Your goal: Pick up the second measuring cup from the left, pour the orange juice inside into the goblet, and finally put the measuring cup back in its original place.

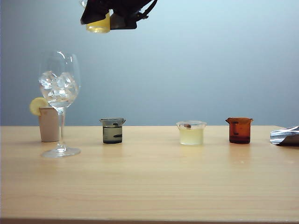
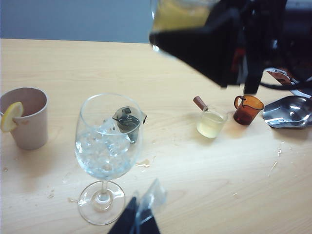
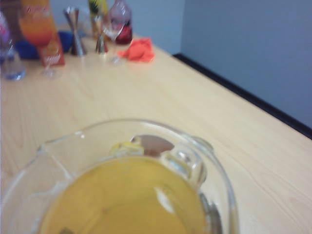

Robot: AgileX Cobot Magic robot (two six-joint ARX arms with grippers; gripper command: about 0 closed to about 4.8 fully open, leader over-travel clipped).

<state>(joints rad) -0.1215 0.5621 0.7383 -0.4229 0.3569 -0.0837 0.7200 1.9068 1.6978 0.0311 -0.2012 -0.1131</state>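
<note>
The measuring cup hangs high at the top edge of the exterior view, above and to the right of the goblet's rim. My right gripper is shut on it. Orange juice fills the cup, whose clear rim and pour lip take up the lower part of the right wrist view. The goblet stands at the left with ice cubes in its bowl. In the left wrist view the goblet is just ahead of my left gripper, which is shut and empty near the glass's foot. The right gripper looms dark above.
Along the table stand a smoky dark beaker, a clear cup of pale liquid and an amber cup. A beige cup with a lemon slice is behind the goblet. A metal scoop lies at the right edge.
</note>
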